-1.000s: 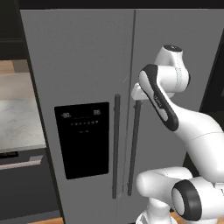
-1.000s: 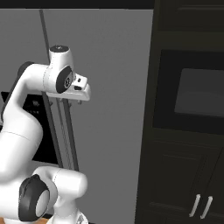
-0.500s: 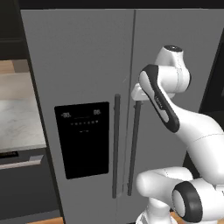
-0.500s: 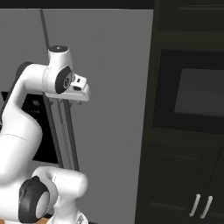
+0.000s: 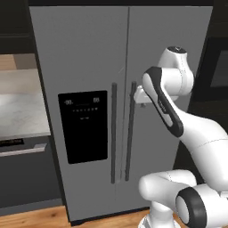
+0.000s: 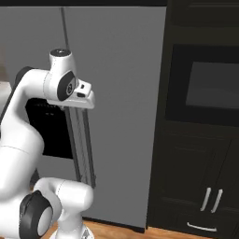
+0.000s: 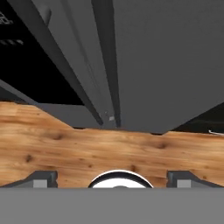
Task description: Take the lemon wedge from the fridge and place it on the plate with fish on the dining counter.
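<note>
Fridge (image 5: 89,67) shut, door stiff, heavy; grab right handle (image 5: 130,129) mid-height. Gripper (image 7: 112,178) wide open, holding nothing.

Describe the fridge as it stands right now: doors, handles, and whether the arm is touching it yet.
The fridge is tall, matte grey, with two doors, both shut. A black dispenser panel sits in the left door. Two long dark vertical handles flank the centre seam. The open gripper is level with the top of the right handle; whether it touches cannot be told. The fridge stands on a wood floor.
</note>
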Controlling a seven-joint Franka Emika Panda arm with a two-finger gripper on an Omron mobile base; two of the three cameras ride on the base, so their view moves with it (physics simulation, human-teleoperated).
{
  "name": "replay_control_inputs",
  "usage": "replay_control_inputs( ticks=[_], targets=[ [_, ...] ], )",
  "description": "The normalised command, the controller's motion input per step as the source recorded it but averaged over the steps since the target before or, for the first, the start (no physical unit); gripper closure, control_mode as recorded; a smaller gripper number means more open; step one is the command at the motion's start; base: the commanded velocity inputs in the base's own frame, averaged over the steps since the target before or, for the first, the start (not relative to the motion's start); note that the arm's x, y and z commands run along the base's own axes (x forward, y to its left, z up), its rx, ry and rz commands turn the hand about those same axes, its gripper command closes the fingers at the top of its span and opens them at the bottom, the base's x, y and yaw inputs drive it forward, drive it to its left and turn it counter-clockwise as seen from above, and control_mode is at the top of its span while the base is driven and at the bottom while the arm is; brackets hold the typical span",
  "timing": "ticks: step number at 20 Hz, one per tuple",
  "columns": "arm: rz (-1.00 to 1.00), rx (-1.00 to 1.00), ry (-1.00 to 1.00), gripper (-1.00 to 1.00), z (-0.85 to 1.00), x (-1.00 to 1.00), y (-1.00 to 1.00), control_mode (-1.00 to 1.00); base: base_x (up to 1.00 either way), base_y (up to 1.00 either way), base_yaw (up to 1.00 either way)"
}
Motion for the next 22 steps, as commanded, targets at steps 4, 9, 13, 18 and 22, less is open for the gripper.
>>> replay_control_inputs(
  ticks=[4, 9, 13, 18, 22],
  targets=[
    [0.0, 0.0, 0.0, -1.0, 0.0, 0.0, 0.0, 1.0, -0.56, 0.16, 0.0],
    [0.0, 0.0, 0.0, -1.0, 0.0, 0.0, 0.0, 1.0, -0.39, 0.12, -0.01],
    [0.0, 0.0, 0.0, -1.0, 0.0, 0.0, 0.0, 1.0, -0.18, 0.08, -0.03],
    [0.0, 0.0, 0.0, -1.0, 0.0, 0.0, 0.0, 1.0, -0.05, 0.05, -0.01],
    [0.0, 0.0, 0.0, -1.0, 0.0, 0.0, 0.0, -1.0, 0.0, 0.0, 0.0]
  ],
)
